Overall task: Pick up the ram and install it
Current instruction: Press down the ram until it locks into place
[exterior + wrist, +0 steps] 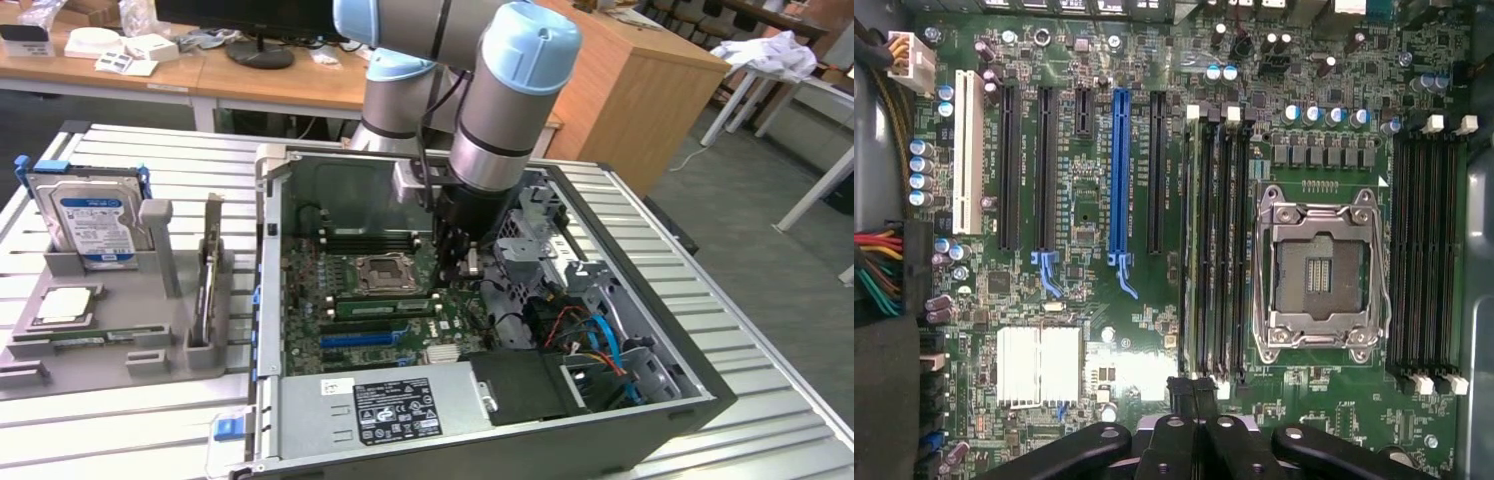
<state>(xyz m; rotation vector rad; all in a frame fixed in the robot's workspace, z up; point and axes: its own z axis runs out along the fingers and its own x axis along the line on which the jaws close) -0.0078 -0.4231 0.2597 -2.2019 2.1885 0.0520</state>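
The ram [384,306] is a green stick standing edge-on in a black slot just in front of the CPU socket [379,272], inside the open computer case [667,400]. In the wrist view the ram [1194,250] shows as a thin green edge in the outermost slot of the bank next to the socket [1319,265]. My gripper [1192,392] is shut, its black fingertips pressed together over one end of that slot, with nothing visible between them. In the exterior view the gripper [467,265] hangs low over the motherboard, at the exterior view's right of the socket.
A grey holder tray [120,330] at the exterior view's left carries a silver hard drive [94,215] and an upright thin board [211,270]. Inside the case are a power supply [387,405], coloured cables [594,335], a blue slot [1120,170] and a second slot bank [1424,250].
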